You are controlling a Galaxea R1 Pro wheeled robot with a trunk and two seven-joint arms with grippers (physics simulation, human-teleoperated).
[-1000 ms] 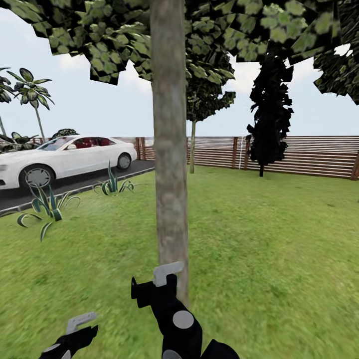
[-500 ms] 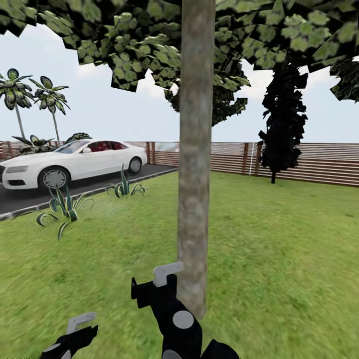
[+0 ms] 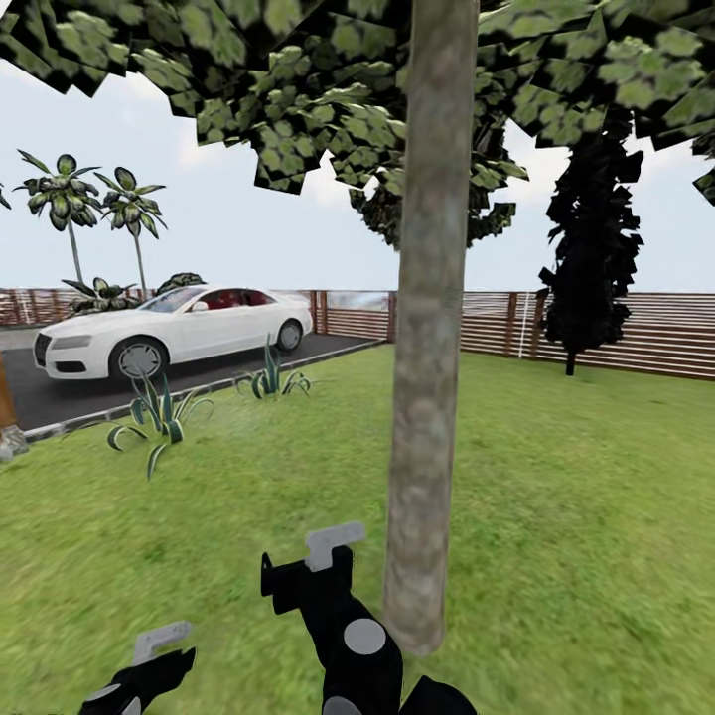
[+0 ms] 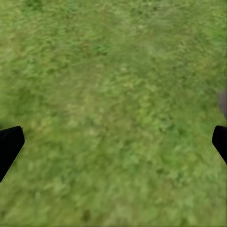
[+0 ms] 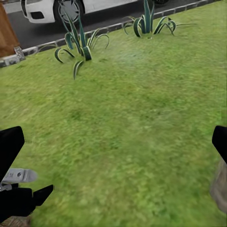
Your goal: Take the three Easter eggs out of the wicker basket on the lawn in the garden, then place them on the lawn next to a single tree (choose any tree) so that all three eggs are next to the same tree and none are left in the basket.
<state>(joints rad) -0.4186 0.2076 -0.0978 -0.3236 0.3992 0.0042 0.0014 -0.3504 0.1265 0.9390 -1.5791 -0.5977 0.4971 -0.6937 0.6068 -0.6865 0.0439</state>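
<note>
Right hand [image 3: 318, 556]: raised at lower centre of the head view, pale finger [image 3: 334, 541] on top of the black wrist housing. In its own wrist view the two black fingertips sit at opposite frame edges, spread wide, only grass between them. Holds nothing.

Left hand [image 3: 159, 645]: low at the lower left of the head view, pale finger showing. In the left wrist view its tips [image 4: 9, 144] are likewise far apart over bare lawn [image 4: 113, 113]. Empty.

Both hands occupy the same spots in the head view as 1.0 s and 0.5 s ago; no change in arm pose.

Tree [image 3: 427, 348]: thick mottled grey-brown trunk just beside the right hand, on its right, base meeting the grass close to the arm. Against the earlier frames the trunk has slid steadily rightward in the picture and looks about the same width, base lower in frame. Whole scene shifted with it, so camera motion, not the tree.

Further out: lawn [image 3: 556, 497] all round. Spiky green plants [image 3: 159, 417] along the edge of the dark driveway [image 3: 60, 392], also seen in the right wrist view [image 5: 78, 45]. White car [image 3: 174, 328] parked on the driveway, now further right in frame than before. Brown slat fence [image 3: 616, 333] behind; narrow black tree [image 3: 591, 248] before it. Two palms [image 3: 99, 204] far left.

Eggs: not seen in these frames. Basket: a bit shows at the bottom left corner of the right wrist view.
</note>
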